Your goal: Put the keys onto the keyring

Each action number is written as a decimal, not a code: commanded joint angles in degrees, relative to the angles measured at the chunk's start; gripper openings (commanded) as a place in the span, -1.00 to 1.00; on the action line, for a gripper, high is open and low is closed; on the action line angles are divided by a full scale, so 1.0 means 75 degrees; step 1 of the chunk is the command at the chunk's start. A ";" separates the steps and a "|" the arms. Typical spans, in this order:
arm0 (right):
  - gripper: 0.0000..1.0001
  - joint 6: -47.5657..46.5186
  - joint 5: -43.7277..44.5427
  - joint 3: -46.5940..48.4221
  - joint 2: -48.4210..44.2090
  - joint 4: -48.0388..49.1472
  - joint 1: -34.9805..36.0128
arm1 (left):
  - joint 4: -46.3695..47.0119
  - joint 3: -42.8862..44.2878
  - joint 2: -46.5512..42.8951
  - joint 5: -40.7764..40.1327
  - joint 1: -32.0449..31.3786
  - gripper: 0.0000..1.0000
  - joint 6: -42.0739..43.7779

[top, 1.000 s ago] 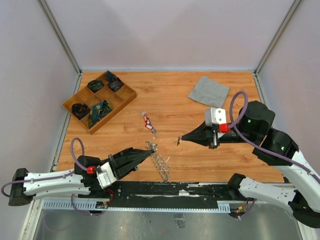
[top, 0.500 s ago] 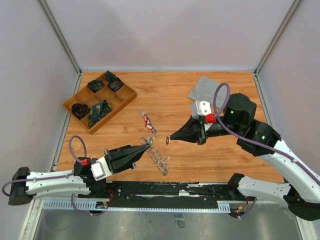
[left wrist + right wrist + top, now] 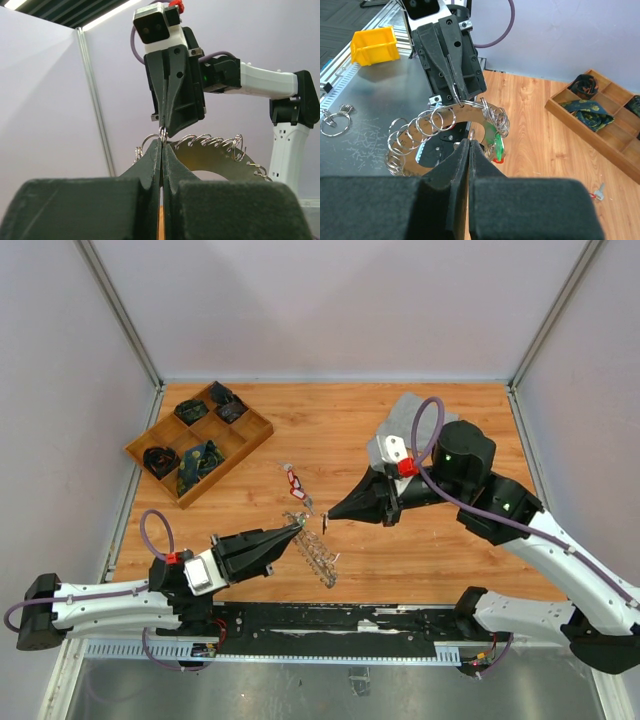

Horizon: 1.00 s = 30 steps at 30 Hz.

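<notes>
Left claw [image 3: 297, 529] is clamped shut on the rim of the keyring [image 3: 317, 558], holding it raised over the bench [image 3: 420, 550] so its loops face the right claw [image 3: 333, 517], which is pinched on a small metal ring just beside that rim, seemingly for threading.

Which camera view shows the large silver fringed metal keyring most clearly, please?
Right wrist: most of the large silver metal keyring shows, its small loops distinct. Left wrist shows only its upper arc; top external shows it small and foreshortened.
</notes>
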 commanded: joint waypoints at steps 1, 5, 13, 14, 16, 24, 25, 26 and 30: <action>-0.99 0.0035 -0.0343 0.0072 0.0248 0.0116 0.0112 | -0.0015 0.0232 -0.0035 -0.0006 -0.0060 -0.99 -0.0026; -0.99 -0.0129 -0.0368 0.0107 0.0383 -0.0133 0.0148 | -0.0576 0.0375 -0.0134 0.0075 -0.0058 -0.99 0.0029; -0.99 -0.0246 -0.0654 0.0096 0.0458 -0.0302 0.0237 | -0.1213 0.0610 -0.0236 -0.0004 -0.0055 -0.99 0.0069; -0.99 -0.0278 -0.0687 0.0105 0.0472 -0.0346 0.0248 | -0.1201 0.0619 -0.0227 -0.0019 -0.0056 -0.99 0.0068; -0.99 -0.0346 -0.0714 0.0116 0.0500 -0.0442 0.0267 | -0.1164 0.0615 -0.0213 -0.0067 -0.0064 -0.99 0.0048; -0.99 -0.0387 -0.0712 0.0130 0.0503 -0.0377 0.0290 | -0.1188 0.0655 -0.0148 -0.0063 -0.0056 -0.99 -0.0026; -0.99 -0.0378 -0.0721 0.0127 0.0505 -0.0356 0.0303 | -0.1199 0.0648 -0.0143 -0.0058 -0.0063 -0.99 -0.0033; -0.99 -0.0367 -0.0697 0.0111 0.0496 -0.0327 0.0304 | -0.1211 0.0653 -0.0132 -0.0054 -0.0063 -0.99 -0.0041; -0.99 -0.0329 -0.0520 0.0066 0.0441 -0.0221 0.0304 | -0.1342 0.0698 -0.0107 0.0048 -0.0057 -0.99 -0.0061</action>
